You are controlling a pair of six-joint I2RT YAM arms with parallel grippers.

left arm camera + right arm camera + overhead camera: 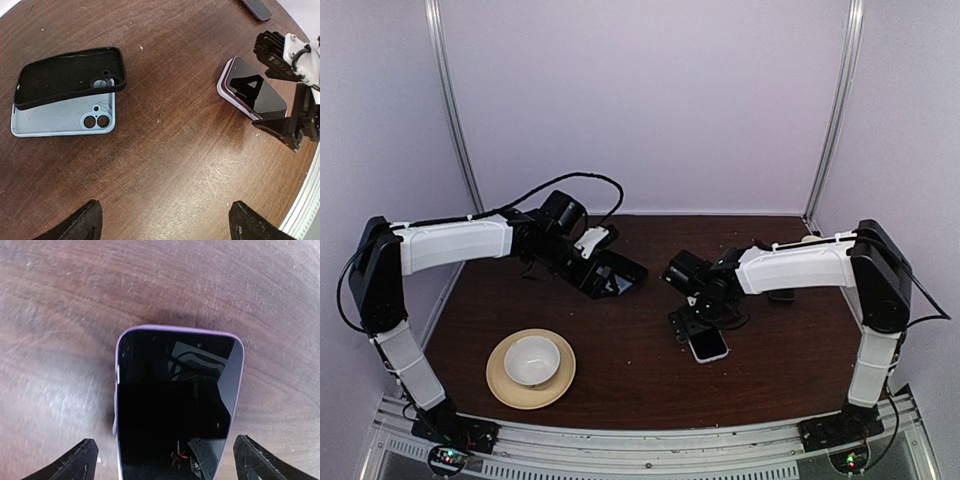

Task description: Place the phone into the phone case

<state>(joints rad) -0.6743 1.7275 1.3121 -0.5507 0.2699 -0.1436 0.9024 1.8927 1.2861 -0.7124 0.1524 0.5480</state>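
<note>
**Both grippers spread wide**

The right gripper (165,462) is hovering just over a light-rimmed phone (175,405). The black phone (257,7) is lying off to its right. The phone case (70,75) is lying just to the right of the left gripper (165,225).

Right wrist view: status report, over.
Left claw open, empty. Right claw open over light-rimmed phone. Black phone by right arm, untouched. Pale-blue case empty, black case overlapping it.
</note>
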